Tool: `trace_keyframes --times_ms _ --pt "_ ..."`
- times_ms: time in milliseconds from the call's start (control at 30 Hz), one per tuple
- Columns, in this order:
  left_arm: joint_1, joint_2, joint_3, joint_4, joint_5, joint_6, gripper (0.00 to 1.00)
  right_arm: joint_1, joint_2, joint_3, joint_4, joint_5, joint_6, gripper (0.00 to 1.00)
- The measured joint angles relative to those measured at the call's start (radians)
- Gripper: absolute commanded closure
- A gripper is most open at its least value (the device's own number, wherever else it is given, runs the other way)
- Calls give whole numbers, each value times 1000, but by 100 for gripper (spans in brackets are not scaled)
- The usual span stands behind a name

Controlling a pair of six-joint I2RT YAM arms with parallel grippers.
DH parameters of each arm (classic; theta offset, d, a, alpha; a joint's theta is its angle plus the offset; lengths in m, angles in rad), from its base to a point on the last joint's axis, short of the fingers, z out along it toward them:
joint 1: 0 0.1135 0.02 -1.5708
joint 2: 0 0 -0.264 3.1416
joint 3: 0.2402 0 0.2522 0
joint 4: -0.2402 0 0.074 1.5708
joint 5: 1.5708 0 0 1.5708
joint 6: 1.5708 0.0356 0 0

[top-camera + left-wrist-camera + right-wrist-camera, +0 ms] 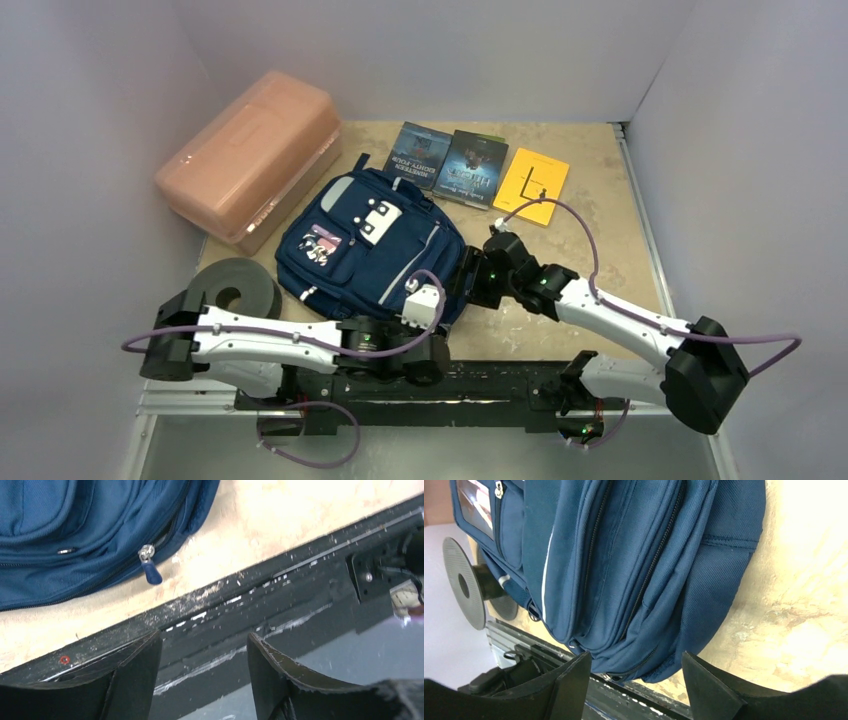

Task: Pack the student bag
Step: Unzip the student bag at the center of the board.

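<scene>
Student bag (370, 245) lies flat at mid-surface, front up, turned at an angle. Its near corner is close to the black rail (300, 580) along the surface's (600, 270) near edge.

Edges / room:
- Walls on the left, back and right.
- Salmon-pink box (255, 160) sits far-left by the wall, just beside the bag's far-left side.
- Grey reel (238, 290) sits near-left, just beside the bag's corner.
- Three books line the back: dark book (417, 155), second dark book (472, 168), yellow book (531, 186). They sit side by side, and the first is near the bag's top.
- The largest bare patch is to the right of the bag, running to the right wall.

Pincers:
- Left pincer (204, 640) is spread with nothing between its fingers. It hangs over the rail, just off the bag's near corner.
- Right pincer (636, 660) is spread at the bag's right side. The bag's edge shows beyond the gap and nothing is pinched.

Writing:
- The first dark book's cover is upright to the camera and looks like "Nineteen Eighty-Four".
- The other two covers are too small to read.
- The bag has a white patch with black dots (378, 222) and a window pocket (322, 243) with a card in it, text illegible.

Containers:
- The box lid is on, so its contents are hidden.
- The bag's visible zips look closed. Zip pull (150, 570) hangs at the near corner. Nothing inside the bag can be seen.
</scene>
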Motion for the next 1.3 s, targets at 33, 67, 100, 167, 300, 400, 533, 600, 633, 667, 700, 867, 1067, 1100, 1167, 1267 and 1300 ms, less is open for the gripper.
trace_keyframes --times_ms 33,67,100,167,300,400,533,600,633,667,700,867,1067,1100,1167,1267,1300 --pt "-3 39 27 -11 -24 -26 40 0 3 0 5 3 6 38" --pt "-4 65 41 -14 -44 -50 40 0 6 0 12 7 11 41" --pt "-5 75 44 -14 -59 -72 40 0 9 0 20 10 16 43" --pt "-5 71 34 -14 -78 -105 40 0 18 0 31 15 25 43" --pt "-5 29 -18 13 -93 -155 33 0 45 0 53 27 44 42" --pt "-5 11 -48 21 -94 -201 32 0 80 0 80 38 59 45" --pt "14 8 -83 41 -73 -267 35 0 146 0 127 42 73 82" --pt "42 8 -105 56 -55 -284 37 0 185 0 142 46 74 100" --pt "57 9 -116 66 -50 -285 38 0 198 1 141 49 77 100" --pt "68 11 -122 76 -47 -285 39 0 205 2 139 50 82 100" --pt "81 16 -127 82 -45 -284 40 0 205 3 137 51 85 100" --pt "140 77 -128 137 -31 -270 45 0 147 8 122 60 100 100" --pt "203 146 -126 141 -29 -238 55 0 85 8 93 67 124 100" --pt "210 149 -123 137 -29 -236 57 0 82 8 91 67 128 100" --pt "217 152 -115 127 -31 -222 61 0 76 8 86 67 138 100" --pt "223 160 -103 121 -34 -193 69 -1 74 8 84 67 147 100" --pt "223 165 -98 123 -36 -181 74 -1 74 8 81 67 149 100"
